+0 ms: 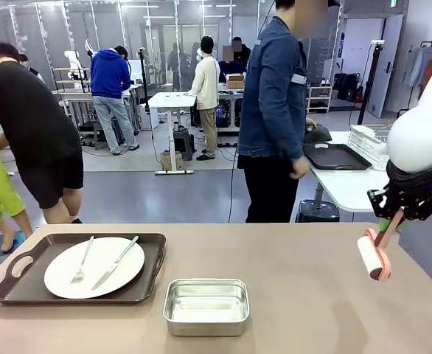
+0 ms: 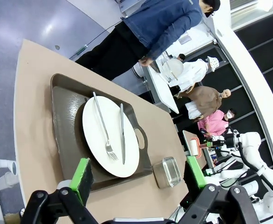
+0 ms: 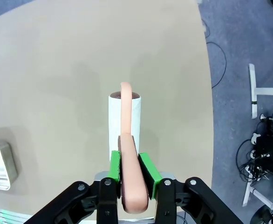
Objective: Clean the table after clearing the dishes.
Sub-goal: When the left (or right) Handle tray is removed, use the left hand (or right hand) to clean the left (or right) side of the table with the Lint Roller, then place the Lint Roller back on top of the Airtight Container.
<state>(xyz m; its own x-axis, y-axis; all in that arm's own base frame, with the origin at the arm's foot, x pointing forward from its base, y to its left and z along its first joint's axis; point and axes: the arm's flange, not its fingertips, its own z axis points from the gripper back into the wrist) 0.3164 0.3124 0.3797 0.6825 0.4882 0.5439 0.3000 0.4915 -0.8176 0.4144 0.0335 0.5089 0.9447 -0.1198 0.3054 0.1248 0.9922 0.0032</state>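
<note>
1. Table [image 1: 312, 295]: taupe-brown matte top with rounded corners; spans the near foreground of the front view; no print on it.
2. Tray [image 1: 9, 291]: dark brown, handled; on the table's left part; carries one round white plate [image 1: 61, 276]; fork [image 1: 82, 262] and knife [image 1: 115, 263] lie side by side on the plate, tilted.
3. Left gripper [image 2: 137, 176]: off to the side of the tray, pointing nearly level toward it; green pads [image 2: 82, 174] set wide apart; holds nothing.
4. Steel pan [image 1: 206, 306]: small, rectangular; on the table just right of the tray, apart from it.
5. Person [image 1: 275, 110]: denim jacket, dark trousers; stands beyond the table's far edge.
6. Right arm [image 1: 422, 136]: white; black letters "FRA" legible at the picture's edge, remainder cut off.
7. Right gripper [image 3: 130, 164]: jaws narrow, clamped on the salmon-pink handle of a lint roller [image 1: 373, 258]; white roll points down over the table's right part; contact with the tabletop cannot be told.
</note>
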